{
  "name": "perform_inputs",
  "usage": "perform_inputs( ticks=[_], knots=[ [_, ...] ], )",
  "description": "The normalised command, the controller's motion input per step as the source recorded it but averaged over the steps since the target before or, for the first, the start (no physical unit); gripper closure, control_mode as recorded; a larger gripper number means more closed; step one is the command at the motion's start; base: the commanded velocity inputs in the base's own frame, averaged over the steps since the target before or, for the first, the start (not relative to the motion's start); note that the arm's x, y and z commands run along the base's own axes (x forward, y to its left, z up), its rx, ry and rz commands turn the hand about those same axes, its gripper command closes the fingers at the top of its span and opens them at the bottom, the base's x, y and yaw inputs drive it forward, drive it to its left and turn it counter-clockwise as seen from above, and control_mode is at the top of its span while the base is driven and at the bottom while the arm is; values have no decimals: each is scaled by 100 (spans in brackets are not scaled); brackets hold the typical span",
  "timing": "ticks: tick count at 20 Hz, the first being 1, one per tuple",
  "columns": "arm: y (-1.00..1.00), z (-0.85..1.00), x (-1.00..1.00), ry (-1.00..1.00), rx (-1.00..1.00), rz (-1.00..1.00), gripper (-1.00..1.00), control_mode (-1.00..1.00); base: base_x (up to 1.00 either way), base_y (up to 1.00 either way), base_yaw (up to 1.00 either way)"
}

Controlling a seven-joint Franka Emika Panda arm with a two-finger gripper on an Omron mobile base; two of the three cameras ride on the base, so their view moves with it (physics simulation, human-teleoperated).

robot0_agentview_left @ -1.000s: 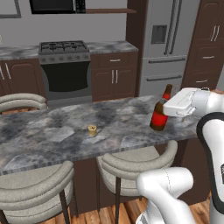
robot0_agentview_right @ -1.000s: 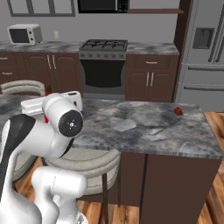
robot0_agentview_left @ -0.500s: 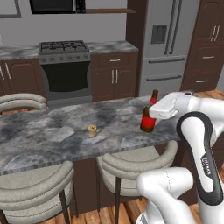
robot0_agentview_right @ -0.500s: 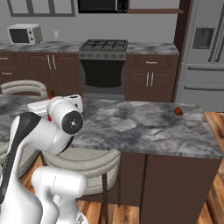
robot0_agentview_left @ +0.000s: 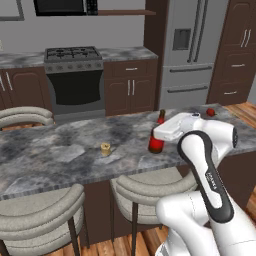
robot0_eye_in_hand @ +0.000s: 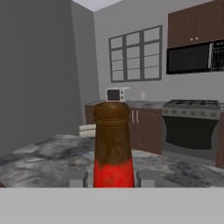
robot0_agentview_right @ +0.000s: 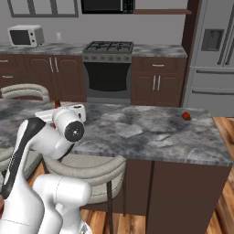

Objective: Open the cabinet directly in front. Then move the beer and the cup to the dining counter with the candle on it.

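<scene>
The beer [robot0_agentview_left: 156, 141] stands upright above the counter [robot0_agentview_left: 70, 150], its long axis vertical, with the tool [robot0_agentview_left: 159, 134] clamped on its body from the side; in the hand view the bottle [robot0_eye_in_hand: 113, 146] rises straight up between the two light grey fingertips [robot0_eye_in_hand: 78, 180], which sit close against its red label on either side. Taking the candle [robot0_agentview_left: 105, 149] as the landmark: the bottle is on the same stone top, off to the candle's right and a little farther back towards the stove, well apart from it with bare marble between. A small red round thing [robot0_agentview_left: 210, 112] lies farther right again, beyond the arm. Whether the bottle's base already rests on the stone or hangs just above it cannot be told from these views. Since the bottle is upright and over the right surface, the coming move looks to keep it so while carrying it farther left, towards the candle; once it is seated, the jaws part sideways and the tool draws back level, away from the neck, so as not to tip it
</scene>
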Motion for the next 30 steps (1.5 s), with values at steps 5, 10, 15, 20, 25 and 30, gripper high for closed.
perform_inputs(
  ticks=[5, 10, 15, 20, 25, 30],
  knots=[
    [6, -30, 58, 0, 0, 0, 100, -100, 0, 0, 0],
    [8, -24, 66, 0, 0, 0, 100, -100, 0, 0, 0],
    [10, -28, 62, 1, 0, 0, 100, -100, 0, 0, 0],
    [2, -31, 50, 2, 0, 0, 100, -100, 0, 0, 0],
    [3, -30, 45, 0, 0, 0, 100, -100, 0, 0, 0],
    [14, -30, 43, 1, 0, 0, 100, -100, 0, 0, 0]
  ],
)
